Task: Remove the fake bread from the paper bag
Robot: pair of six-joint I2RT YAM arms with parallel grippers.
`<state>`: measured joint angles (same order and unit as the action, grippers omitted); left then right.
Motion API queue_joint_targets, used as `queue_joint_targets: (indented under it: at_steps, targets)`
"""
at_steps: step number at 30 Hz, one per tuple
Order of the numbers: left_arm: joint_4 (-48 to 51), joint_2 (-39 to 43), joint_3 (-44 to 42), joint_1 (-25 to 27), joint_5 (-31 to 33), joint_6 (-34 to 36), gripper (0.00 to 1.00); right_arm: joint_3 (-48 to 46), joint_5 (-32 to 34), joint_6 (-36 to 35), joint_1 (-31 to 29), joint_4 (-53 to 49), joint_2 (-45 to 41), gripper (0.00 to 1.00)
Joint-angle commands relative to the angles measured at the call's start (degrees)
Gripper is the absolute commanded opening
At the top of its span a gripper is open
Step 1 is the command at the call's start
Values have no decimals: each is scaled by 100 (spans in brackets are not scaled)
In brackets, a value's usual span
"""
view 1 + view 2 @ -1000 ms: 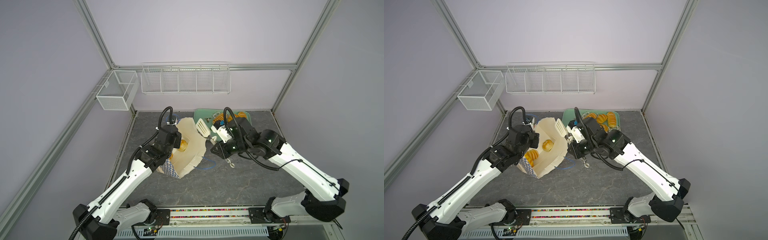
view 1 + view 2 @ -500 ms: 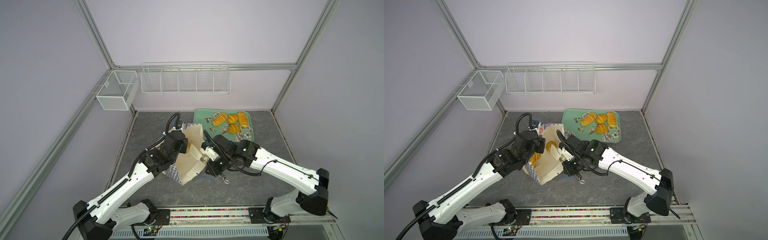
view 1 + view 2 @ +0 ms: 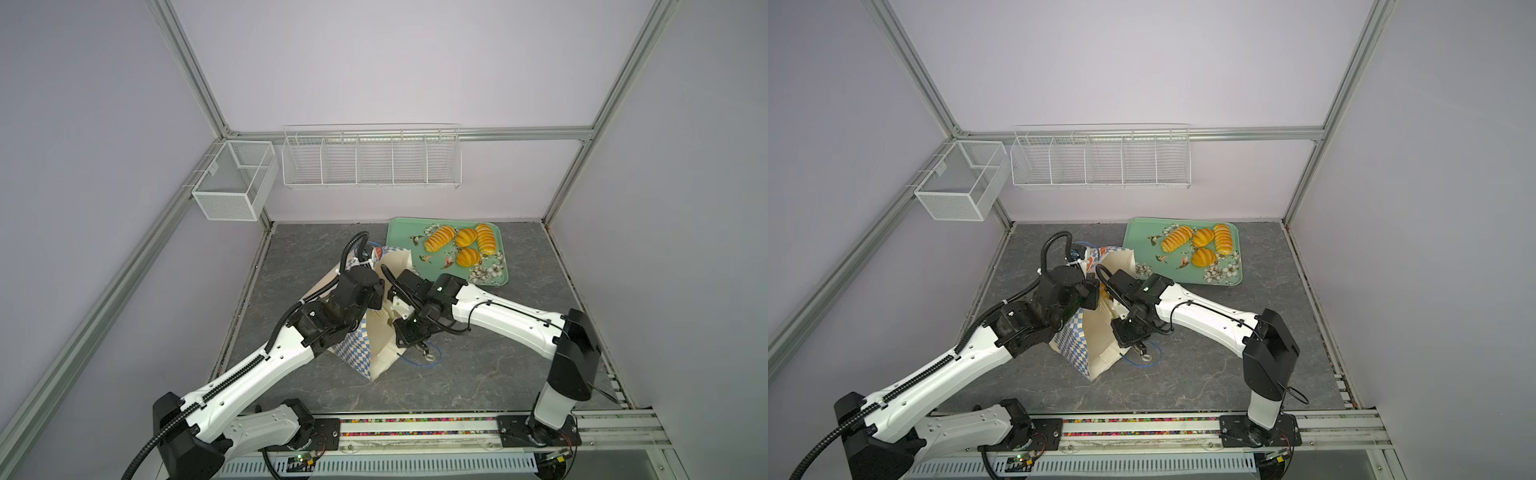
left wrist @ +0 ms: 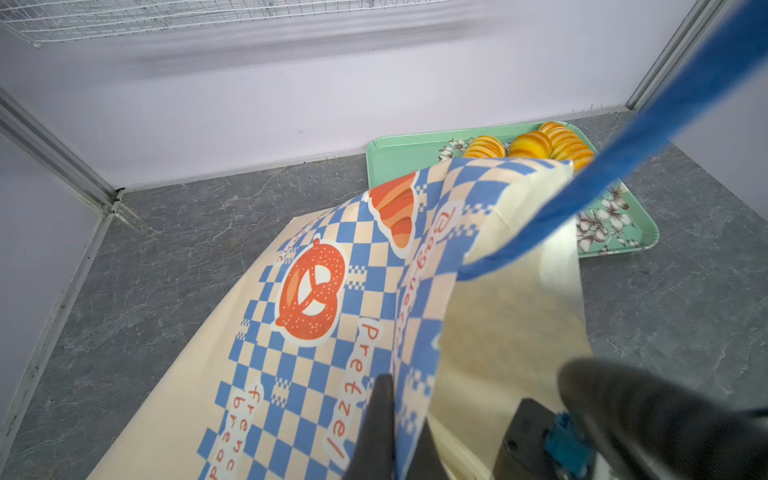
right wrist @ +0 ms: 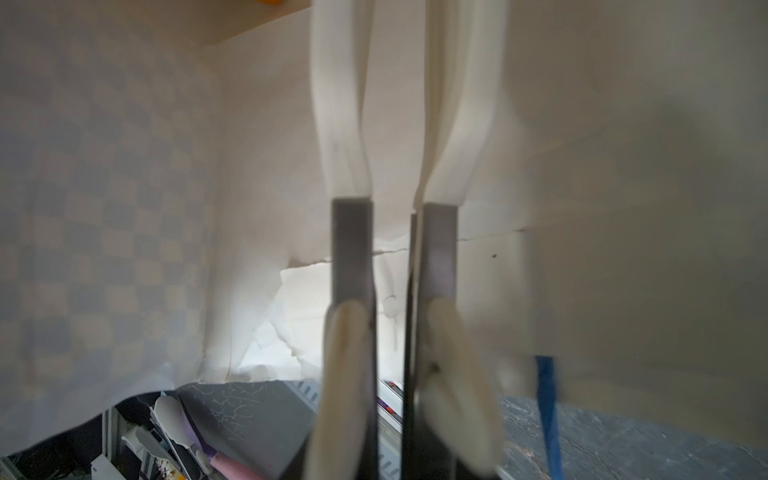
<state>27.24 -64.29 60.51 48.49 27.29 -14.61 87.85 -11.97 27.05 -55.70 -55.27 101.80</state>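
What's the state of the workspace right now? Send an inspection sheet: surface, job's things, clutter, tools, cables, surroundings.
Surface: grey marbled tabletop, no spills visible.
Job's things: paper bag tilted mid-table; four fake breads on the green tray; at least one bread shows inside the bag.
Clutter: nothing seen.
Tools: left tool pinches the bag's rim; right tool grips tongs reaching into the bag.
Cables: black cable loop arches above the bag; a blue cord handle stretches close past the left wrist camera.
Surroundings: wire rack and mesh basket hang on the frame.
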Motion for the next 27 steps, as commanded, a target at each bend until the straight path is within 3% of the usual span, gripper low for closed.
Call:
queue_joint_targets:
  at_steps: [1, 27]
  targets:
    - [-123, -10, -42, 13, -131, -206, 0, 265, 6, -24, 200, 86, 64, 32]
    - [-438, -69, 57, 17, -633, -53, 0, 1619, 267, -323, 463, -582, 1349, 43]
